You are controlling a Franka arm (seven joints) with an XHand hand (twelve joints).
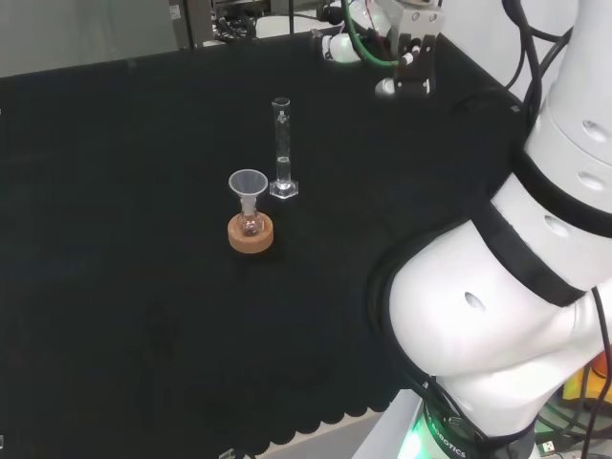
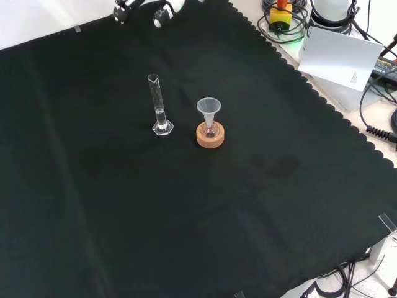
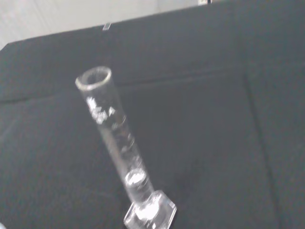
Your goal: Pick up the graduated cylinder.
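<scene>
The graduated cylinder [image 2: 160, 105] stands upright mid-cloth [image 2: 186, 217], just beside a funnel-topped flask [image 2: 209, 115] on a cork ring [image 2: 210, 136]. The hand [image 2: 146, 9] hangs at the cloth's far edge in the front view, cut off; whether its fingers are spread or curled cannot be told.

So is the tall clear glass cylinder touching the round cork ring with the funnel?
Apart. In the front view, black cloth shows between the tall clear glass cylinder and the round cork ring.
</scene>
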